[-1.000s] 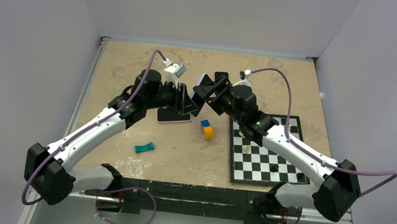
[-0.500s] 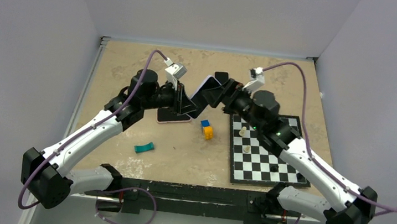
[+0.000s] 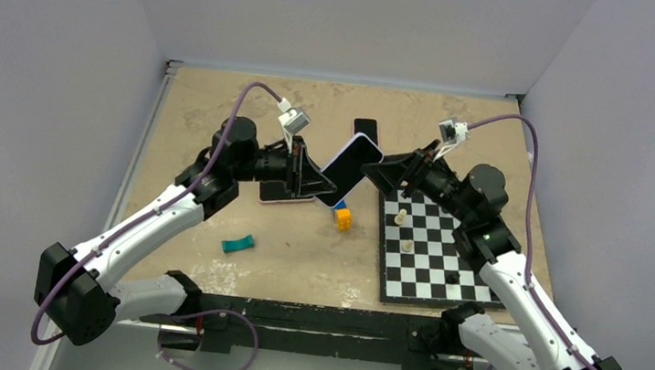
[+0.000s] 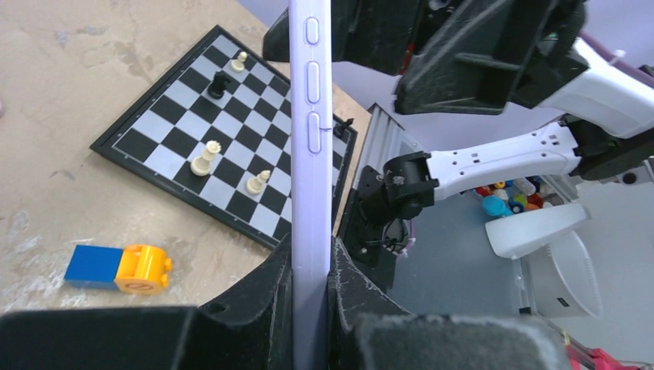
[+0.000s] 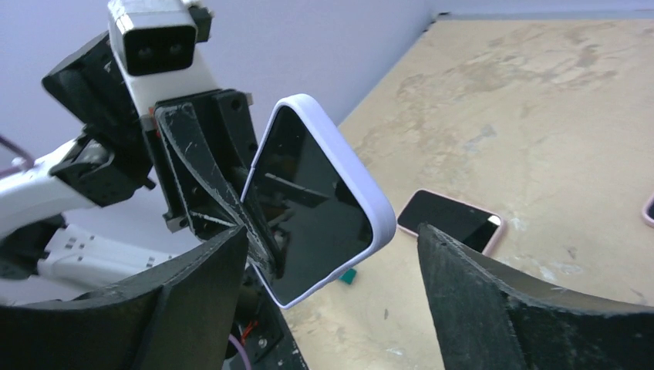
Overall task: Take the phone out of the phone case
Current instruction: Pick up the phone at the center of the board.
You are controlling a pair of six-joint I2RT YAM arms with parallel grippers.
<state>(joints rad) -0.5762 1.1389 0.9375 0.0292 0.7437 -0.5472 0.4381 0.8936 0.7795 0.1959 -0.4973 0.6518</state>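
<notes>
The phone in its lavender case (image 3: 351, 164) is held in the air over the table's middle, screen dark. My left gripper (image 3: 328, 188) is shut on its lower end. In the left wrist view the case's side with its buttons (image 4: 311, 116) stands upright between the fingers of the left gripper (image 4: 311, 262). My right gripper (image 3: 386, 175) is open beside the phone's upper right end. In the right wrist view the phone's corner (image 5: 316, 200) sits between the spread fingers of the right gripper (image 5: 332, 231), touching neither finger.
A pink-cased phone (image 5: 451, 220) lies on the table under the left arm (image 3: 278, 198), another phone (image 3: 366, 127) farther back. A chessboard (image 3: 436, 252) with a few pieces lies at the right. A blue-and-yellow block (image 3: 343, 216) and a teal piece (image 3: 238, 244) lie nearby.
</notes>
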